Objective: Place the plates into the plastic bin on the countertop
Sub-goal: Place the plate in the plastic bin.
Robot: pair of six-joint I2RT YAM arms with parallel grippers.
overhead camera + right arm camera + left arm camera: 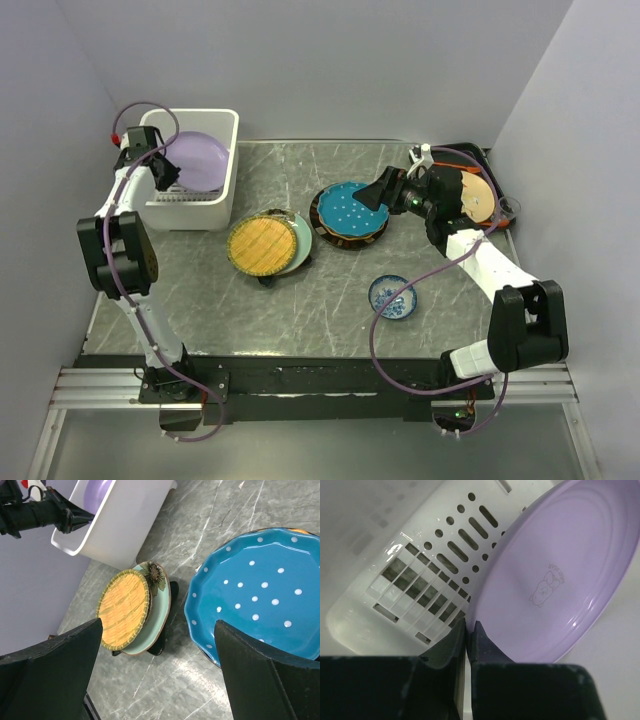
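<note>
Status: one lavender plate (pixel 195 160) leans inside the plastic bin (pixel 232 165), its rim held in the left gripper (pixel 468 630), fingers pressed together; right of the bin, the yellow woven plate (pixel 262 245) and teal dotted plate (pixel 347 208) await loading, with the right gripper (pixel 378 193) spread wide over the latter.

My left arm (pixel 118 252) rises from its base at the near edge, folds at the elbow and stretches away toward the far left. The wrist is bent over so that my left gripper (pixel 163 172) points downward. Its two dark fingers (pixel 445 647) are pressed together, with only a hairline slit between them in the wrist view. My right arm (pixel 487 265) climbs from its base on the near right, bends at the elbow and extends inward to the left. My right gripper (pixel 372 195) is spread wide, its fingers (pixel 55 665) standing far apart at either side of the wrist view.
</note>
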